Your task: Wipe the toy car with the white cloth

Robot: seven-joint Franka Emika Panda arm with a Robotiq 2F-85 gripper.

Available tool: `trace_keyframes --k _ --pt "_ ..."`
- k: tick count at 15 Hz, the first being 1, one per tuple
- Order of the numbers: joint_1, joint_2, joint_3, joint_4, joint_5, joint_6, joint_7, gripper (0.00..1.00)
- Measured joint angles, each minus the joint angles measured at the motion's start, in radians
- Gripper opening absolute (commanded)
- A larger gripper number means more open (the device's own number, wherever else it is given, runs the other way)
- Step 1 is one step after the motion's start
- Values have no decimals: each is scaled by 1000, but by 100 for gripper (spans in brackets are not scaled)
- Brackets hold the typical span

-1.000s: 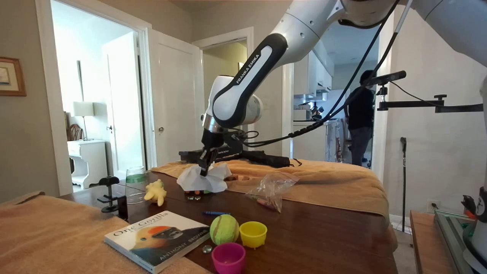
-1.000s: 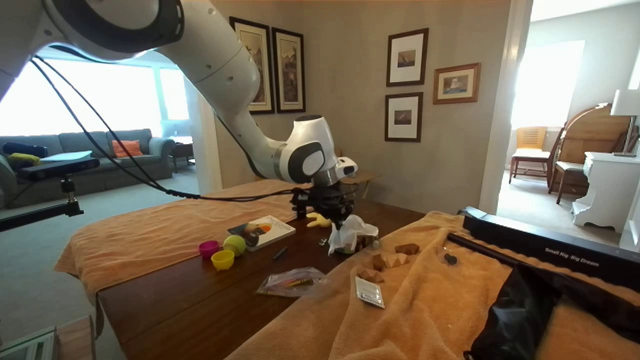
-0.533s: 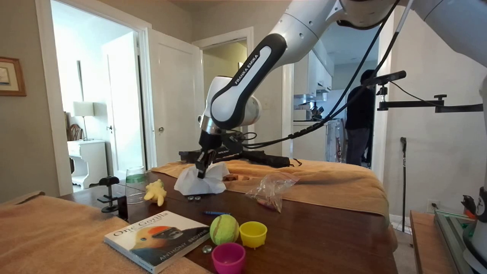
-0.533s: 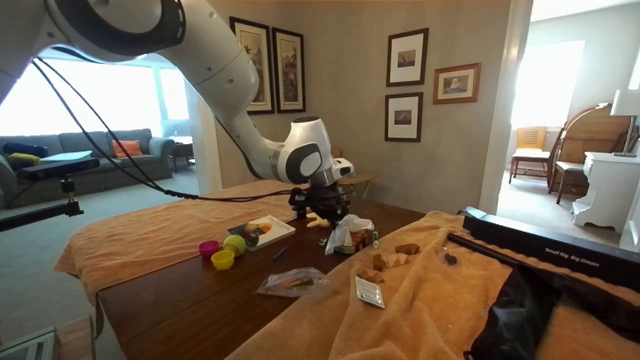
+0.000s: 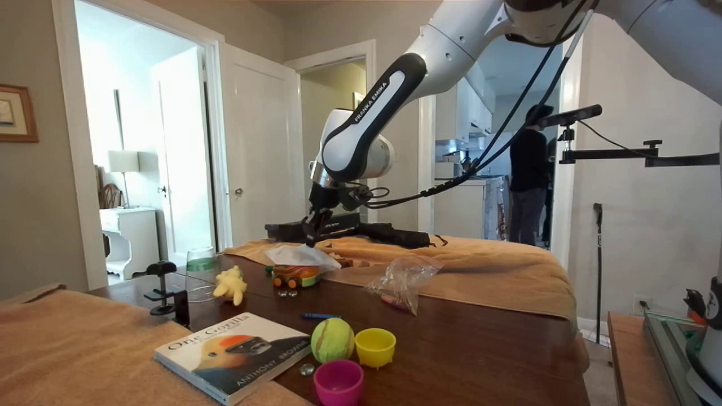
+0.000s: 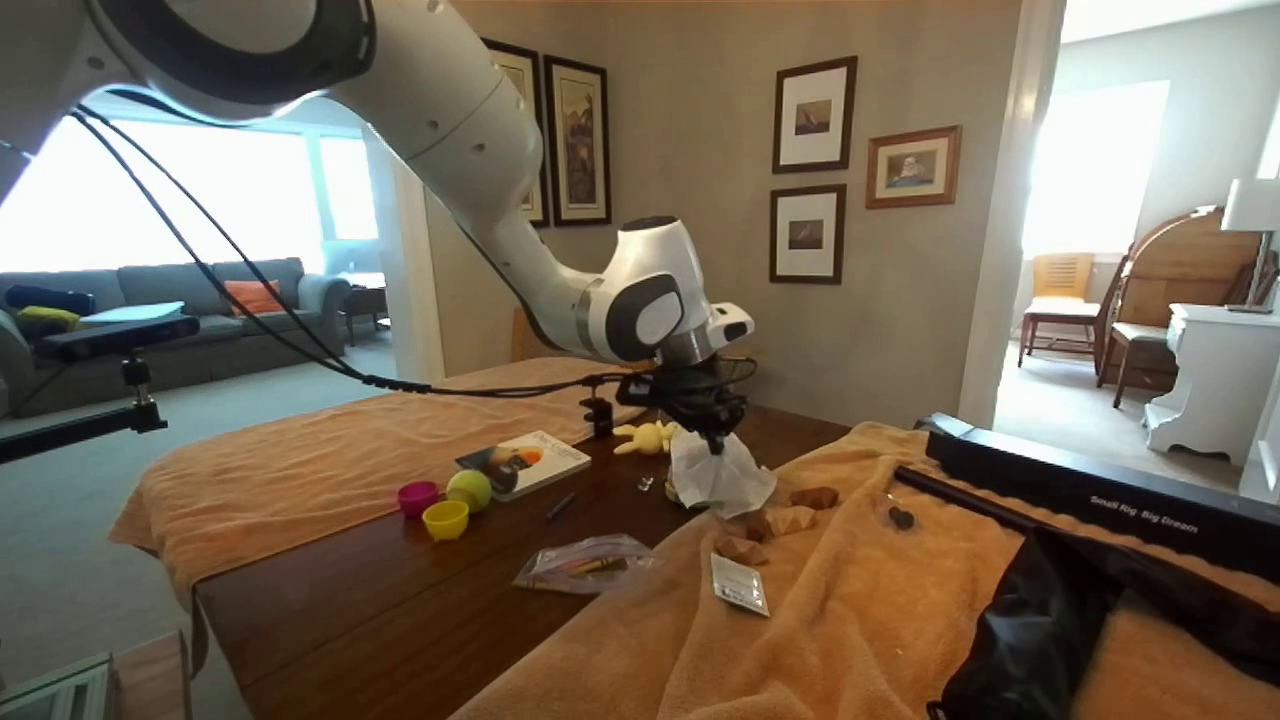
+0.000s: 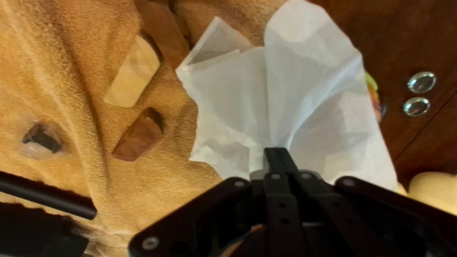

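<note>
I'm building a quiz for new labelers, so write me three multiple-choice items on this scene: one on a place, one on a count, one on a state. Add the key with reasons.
1. Where does the toy car stand?
A) On the book
B) Inside the plastic bag
C) On the dark wooden table

2. How many clear gems show in the wrist view?
A) One
B) Two
C) Five

3. How does the gripper stand?
A) Shut on the white cloth
B) Wide open
C) Shut on the tennis ball

Key:
1. C: an exterior view shows it resting on the dark wood.
2. B: the wrist view shows a pair, close together.
3. A: the wrist view shows its jaws together, with the cloth's folds running into them.
</note>
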Motion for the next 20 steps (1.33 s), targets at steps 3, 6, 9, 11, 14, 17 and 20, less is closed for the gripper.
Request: trace_keyframes --k 3,6,9,11,14,17,20 --pt "-21 4 -14 6 0 -2 0 0" --pt "-14 18 -18 7 -1 -2 0 0" --pt "15 43 -18 9 -2 -2 2 0" --pt "38 56 -21 17 -5 0 5 0" --pt "64 64 -25 31 -10 -1 6 0" --pt "86 67 -27 35 -16 -1 6 0" --pt "104 68 -28 36 -29 -1 6 0"
